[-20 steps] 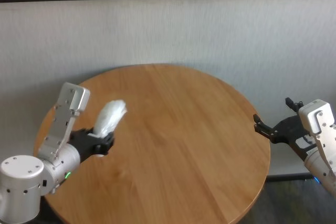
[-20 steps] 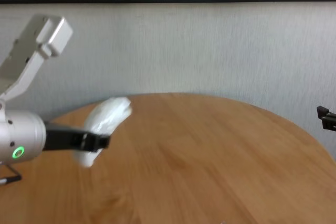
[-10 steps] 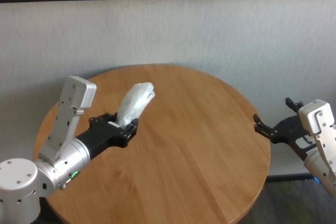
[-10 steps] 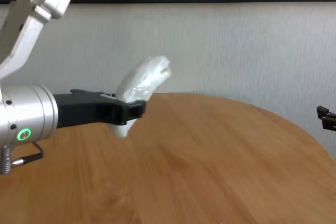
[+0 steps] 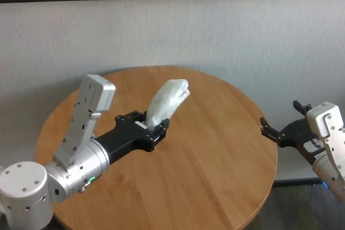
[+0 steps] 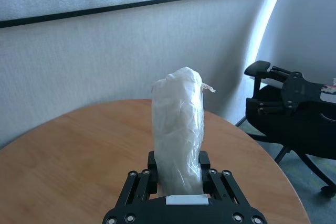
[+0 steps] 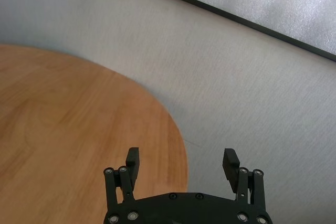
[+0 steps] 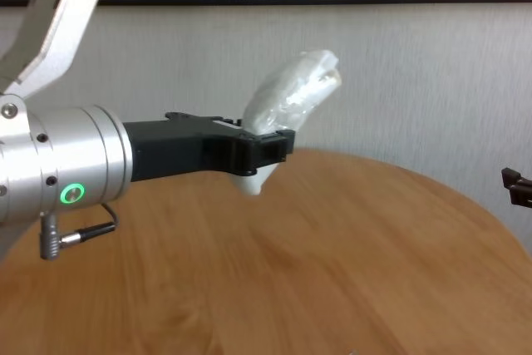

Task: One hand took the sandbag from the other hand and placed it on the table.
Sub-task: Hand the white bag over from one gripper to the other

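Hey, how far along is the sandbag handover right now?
Done: the left gripper is shut on the sandbag's lower end and holds it up above the table. In hand: the bag is raised over the middle of the table, still well away from the right gripper. Left: the right gripper is open beyond the table's right edge, apart from the bag; it must take the bag and set it down.
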Action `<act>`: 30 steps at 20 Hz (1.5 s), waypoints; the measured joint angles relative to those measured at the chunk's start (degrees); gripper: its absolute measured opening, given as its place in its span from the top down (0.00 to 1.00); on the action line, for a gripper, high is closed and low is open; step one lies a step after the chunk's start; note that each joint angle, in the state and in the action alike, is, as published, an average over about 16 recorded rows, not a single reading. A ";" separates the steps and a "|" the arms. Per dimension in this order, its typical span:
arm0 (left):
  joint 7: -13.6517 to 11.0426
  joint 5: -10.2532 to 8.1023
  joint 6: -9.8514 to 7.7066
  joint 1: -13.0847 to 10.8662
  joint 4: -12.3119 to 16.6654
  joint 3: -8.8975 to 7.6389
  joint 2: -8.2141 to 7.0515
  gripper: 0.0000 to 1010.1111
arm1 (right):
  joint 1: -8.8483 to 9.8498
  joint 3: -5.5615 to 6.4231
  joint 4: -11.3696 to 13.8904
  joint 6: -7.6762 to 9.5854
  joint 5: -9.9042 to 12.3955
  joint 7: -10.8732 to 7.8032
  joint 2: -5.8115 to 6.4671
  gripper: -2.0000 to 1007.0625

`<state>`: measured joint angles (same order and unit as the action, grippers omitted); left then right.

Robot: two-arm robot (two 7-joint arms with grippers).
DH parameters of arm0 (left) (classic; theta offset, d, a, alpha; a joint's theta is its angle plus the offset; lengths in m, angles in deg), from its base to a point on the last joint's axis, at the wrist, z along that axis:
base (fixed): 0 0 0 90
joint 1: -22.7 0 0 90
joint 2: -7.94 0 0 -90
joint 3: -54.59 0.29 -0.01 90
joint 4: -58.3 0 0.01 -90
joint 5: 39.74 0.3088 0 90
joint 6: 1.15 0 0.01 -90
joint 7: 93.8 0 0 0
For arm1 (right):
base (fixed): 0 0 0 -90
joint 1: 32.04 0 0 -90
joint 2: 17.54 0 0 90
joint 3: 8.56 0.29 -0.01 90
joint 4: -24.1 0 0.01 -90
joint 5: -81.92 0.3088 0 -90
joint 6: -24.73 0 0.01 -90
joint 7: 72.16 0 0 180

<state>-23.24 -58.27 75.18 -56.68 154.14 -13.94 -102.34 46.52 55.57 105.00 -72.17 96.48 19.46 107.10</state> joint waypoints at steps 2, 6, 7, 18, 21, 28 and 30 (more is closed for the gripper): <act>-0.47 -0.26 0.38 0.10 0.37 0.45 -0.05 0.53 | 0.00 0.00 0.00 0.00 0.00 0.00 0.00 0.01; -1.04 -0.73 0.98 0.41 0.80 1.31 -0.13 0.53 | 0.00 0.00 0.00 0.00 0.00 0.00 0.00 0.01; -1.10 -0.83 1.07 0.51 0.84 1.49 -0.13 0.53 | 0.00 0.00 0.00 0.00 0.00 0.00 0.00 0.01; -0.97 -1.49 1.22 1.84 0.41 3.08 0.26 0.53 | 0.00 0.00 0.00 0.00 0.00 0.00 0.00 0.01; -0.87 -1.57 1.13 2.08 0.21 3.33 0.34 0.53 | 0.00 0.00 0.00 0.00 0.00 0.00 0.00 0.01; -0.70 -1.62 0.91 2.32 -0.17 3.51 0.41 0.53 | 0.52 0.69 0.91 -0.89 1.65 -1.82 0.04 0.01; -0.68 -1.63 0.85 2.33 -0.21 3.48 0.42 0.53 | 1.00 1.36 1.79 -1.62 3.34 -3.23 0.07 0.01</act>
<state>-23.92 -59.90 76.03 -54.35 153.93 -10.46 -101.92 47.53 56.93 106.78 -73.79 99.82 16.23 107.17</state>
